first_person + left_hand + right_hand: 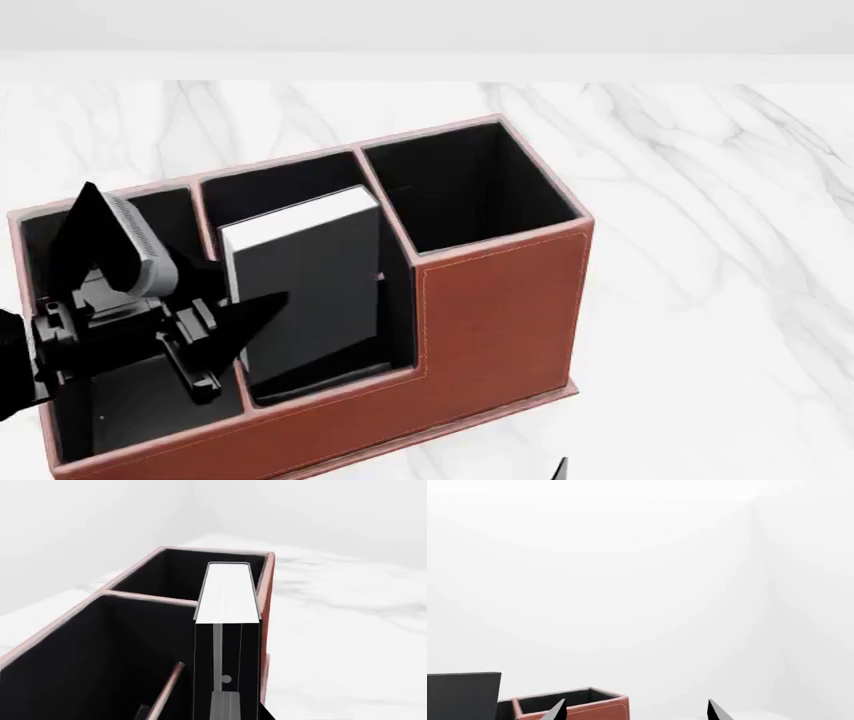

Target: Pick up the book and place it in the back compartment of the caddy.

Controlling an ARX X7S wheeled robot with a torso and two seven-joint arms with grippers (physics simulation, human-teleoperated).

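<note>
The black book (310,290) with white page edges stands tilted in the caddy's (501,310) front middle compartment (334,385), just behind the low brown wall and in front of the thin divider (170,687). It rises above that wall. In the left wrist view the book (227,592) shows edge-on beside the outer wall. My left gripper (184,255) is open over the left end cell, its fingers spread wider than the book's near edge, and one fingertip (267,715) shows. My right gripper (635,711) is open and empty, apart from the caddy (594,707).
The caddy stands on a white marble table (707,200). Its tall right end cell (467,190) and the deeper middle cell (274,195) behind the divider hold nothing. A tip of my right gripper (561,466) shows at the head view's lower edge.
</note>
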